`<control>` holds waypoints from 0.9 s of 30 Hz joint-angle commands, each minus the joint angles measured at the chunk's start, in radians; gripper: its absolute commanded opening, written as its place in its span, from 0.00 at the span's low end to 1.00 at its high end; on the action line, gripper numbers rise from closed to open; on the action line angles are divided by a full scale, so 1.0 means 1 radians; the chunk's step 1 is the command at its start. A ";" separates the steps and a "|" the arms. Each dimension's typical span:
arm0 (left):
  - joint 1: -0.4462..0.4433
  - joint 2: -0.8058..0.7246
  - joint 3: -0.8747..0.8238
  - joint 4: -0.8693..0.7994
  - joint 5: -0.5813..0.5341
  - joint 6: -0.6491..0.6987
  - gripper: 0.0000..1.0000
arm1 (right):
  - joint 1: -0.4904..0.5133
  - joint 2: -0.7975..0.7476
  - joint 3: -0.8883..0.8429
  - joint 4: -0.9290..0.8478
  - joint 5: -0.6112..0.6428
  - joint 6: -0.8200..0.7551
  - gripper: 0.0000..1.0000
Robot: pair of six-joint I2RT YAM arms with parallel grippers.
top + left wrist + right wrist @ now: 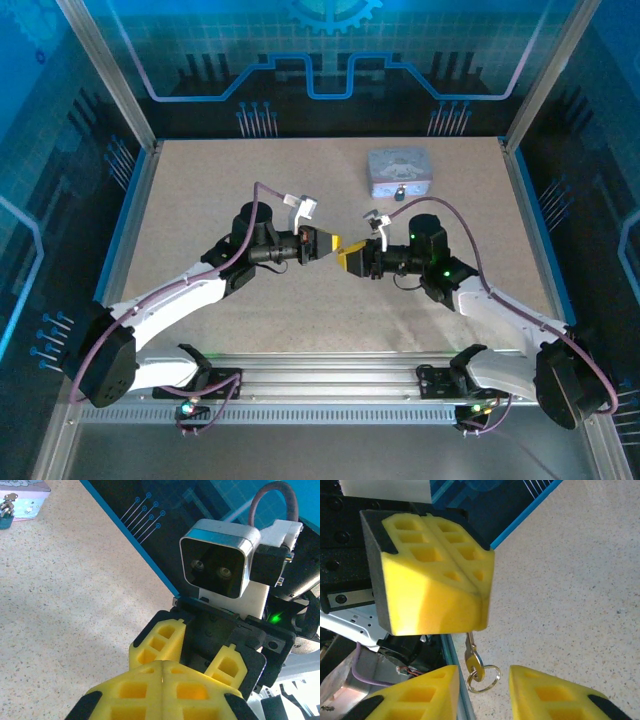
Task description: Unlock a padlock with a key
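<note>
Below the left pincer [479, 600], whose tips are pressed together, the key [470, 655] is clamped at its top, with its ring [483, 678] hanging lowest. The right pincer [485, 692] is held parted just beneath the left pincer, one finger on either side of the ring. The padlock [398, 190] is seen well apart from the left pincer, against the tin box [398, 165].

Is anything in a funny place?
Yes. The key dangles from the shut left gripper in the middle, with the open right gripper on either side of it. The padlock is far away, at the tin box at the back, so key and lock are nowhere near each other.
</note>
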 commanded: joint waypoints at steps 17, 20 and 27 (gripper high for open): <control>-0.001 -0.034 -0.002 0.002 -0.019 0.014 0.00 | -0.021 -0.066 -0.008 0.024 0.026 0.011 0.06; -0.001 -0.037 -0.003 0.004 -0.018 0.014 0.00 | -0.024 -0.075 -0.009 0.013 0.027 0.004 0.05; -0.001 -0.036 -0.004 0.011 -0.017 0.009 0.00 | -0.031 -0.093 -0.007 -0.052 0.042 -0.029 0.03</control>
